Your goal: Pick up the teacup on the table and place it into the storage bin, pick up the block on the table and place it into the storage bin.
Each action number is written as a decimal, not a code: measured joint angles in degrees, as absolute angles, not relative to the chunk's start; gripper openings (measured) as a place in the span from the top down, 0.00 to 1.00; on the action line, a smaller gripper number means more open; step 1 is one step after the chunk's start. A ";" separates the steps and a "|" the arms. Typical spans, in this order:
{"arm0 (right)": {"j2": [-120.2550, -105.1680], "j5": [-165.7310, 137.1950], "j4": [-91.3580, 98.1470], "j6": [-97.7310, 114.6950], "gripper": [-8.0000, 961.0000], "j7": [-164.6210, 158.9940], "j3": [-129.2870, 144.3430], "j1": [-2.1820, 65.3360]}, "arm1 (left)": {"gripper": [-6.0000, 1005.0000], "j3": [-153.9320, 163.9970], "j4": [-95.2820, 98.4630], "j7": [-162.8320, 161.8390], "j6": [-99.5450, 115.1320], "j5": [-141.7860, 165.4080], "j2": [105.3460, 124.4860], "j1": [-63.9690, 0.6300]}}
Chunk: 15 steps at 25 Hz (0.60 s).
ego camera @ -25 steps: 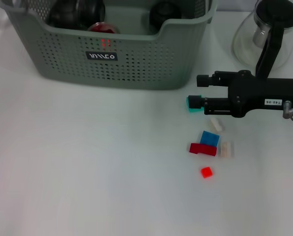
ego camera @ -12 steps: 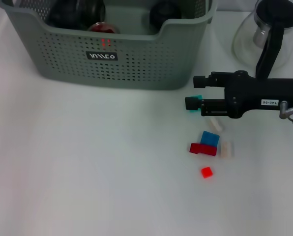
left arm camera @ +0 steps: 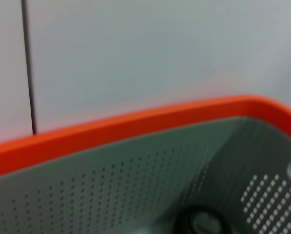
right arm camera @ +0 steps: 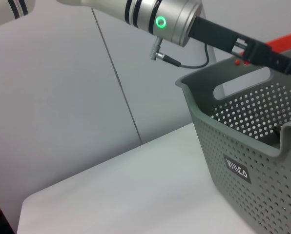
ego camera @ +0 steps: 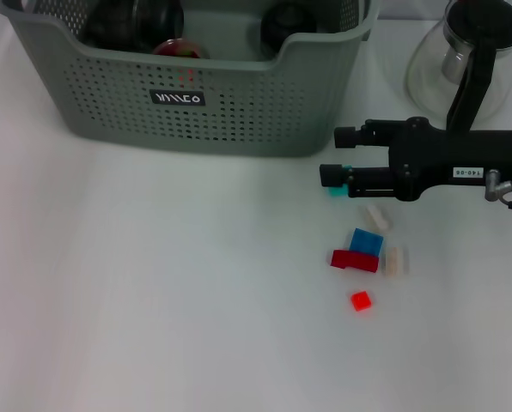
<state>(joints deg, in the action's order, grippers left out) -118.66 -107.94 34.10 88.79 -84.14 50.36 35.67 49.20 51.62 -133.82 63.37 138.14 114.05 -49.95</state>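
Your right pincer (ego camera: 333, 157) hovers above the desk (ego camera: 153, 283), fingers apart, over the teal block (ego camera: 337, 190). The storage bin (ego camera: 187, 77) sits at 10 o'clock from it. Other blocks (ego camera: 363, 253) lie at 6 o'clock. Left pincer state: cannot tell.

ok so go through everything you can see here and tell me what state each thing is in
storage bin: upright on the table, dark items inside
right gripper: open, one finger above the teal block, beside the bin
teal block: on the table, not lifted
blue block: on the table, touching the dark red block
dark red block: lying flat
small red block: alone
glass teapot: upright
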 joint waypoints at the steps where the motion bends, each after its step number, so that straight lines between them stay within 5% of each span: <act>1: -118.66 -107.94 34.11 88.78 0.21 -84.15 50.36 35.72 | 0.71 48.39 52.54 -133.58 64.16 137.04 114.13 -49.56; 8: -118.81 -107.93 34.10 88.51 0.21 -84.25 50.19 36.00 | 0.43 34.60 54.29 -119.58 80.74 105.82 114.36 -41.73; 15: -119.04 -107.81 34.11 88.19 0.21 -84.28 50.00 36.04 | 0.20 29.94 41.81 -102.70 106.81 85.78 111.52 -33.48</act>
<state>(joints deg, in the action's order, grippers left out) -119.04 -107.81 34.11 88.19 -84.29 50.01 36.04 29.94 41.81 -102.70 106.81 85.78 111.52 -33.47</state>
